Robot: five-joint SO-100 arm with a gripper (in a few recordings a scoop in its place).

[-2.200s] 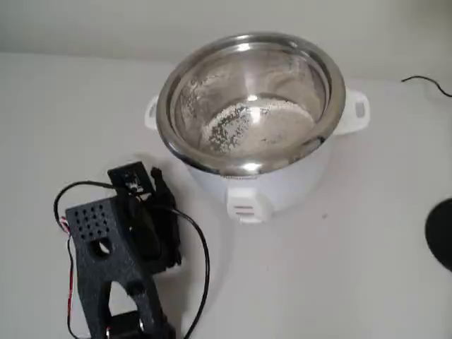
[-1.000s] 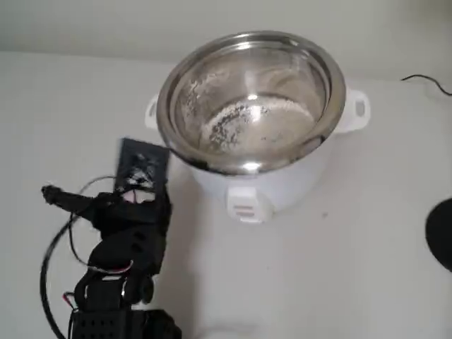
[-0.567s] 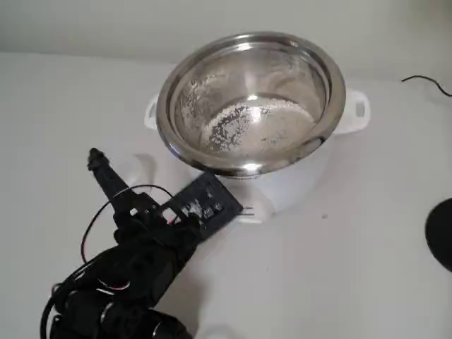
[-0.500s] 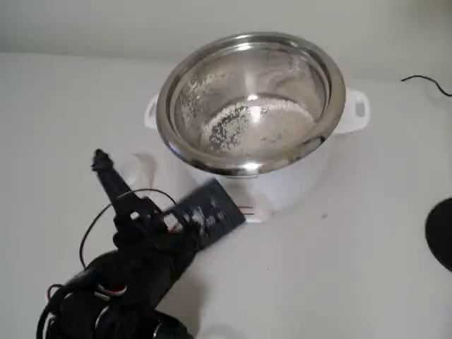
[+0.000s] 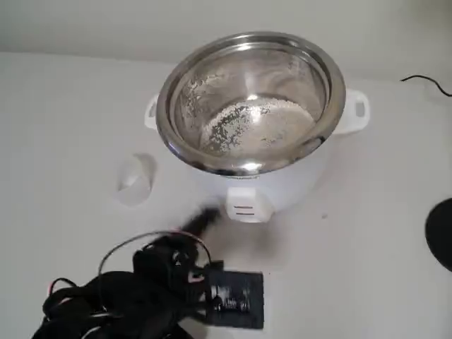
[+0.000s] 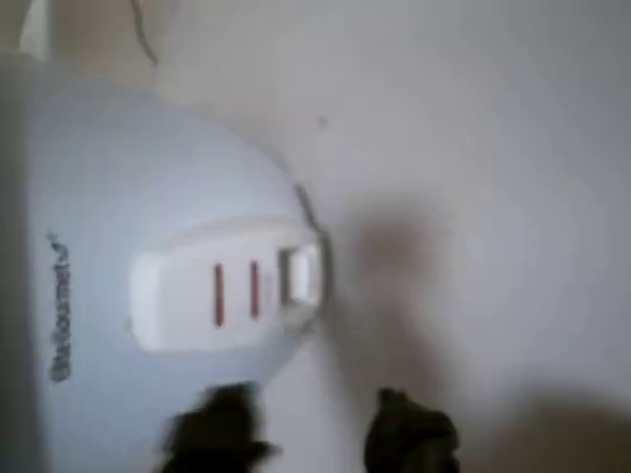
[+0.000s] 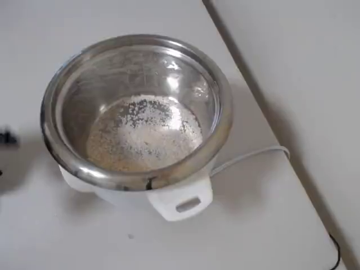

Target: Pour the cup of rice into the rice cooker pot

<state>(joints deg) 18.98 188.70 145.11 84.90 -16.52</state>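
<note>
The rice cooker pot is a shiny steel bowl in a white cooker body, and white rice covers part of its bottom. In the overhead view the pot and the rice show the same. The small whitish cup rests on the table left of the cooker, free of the arm. My black gripper is blurred, low near the cooker's front switch. In the wrist view the gripper is open, its two dark fingertips apart with bare table between them, facing the cooker's front.
The cooker's white switch panel has two red marks. A dark round object lies at the right edge, with a black cable behind it. A white cord trails from the cooker toward the table edge.
The arm swung from beside the cup on the left over to the cooker's front and dropped lower. The cup now stands uncovered on the table.
</note>
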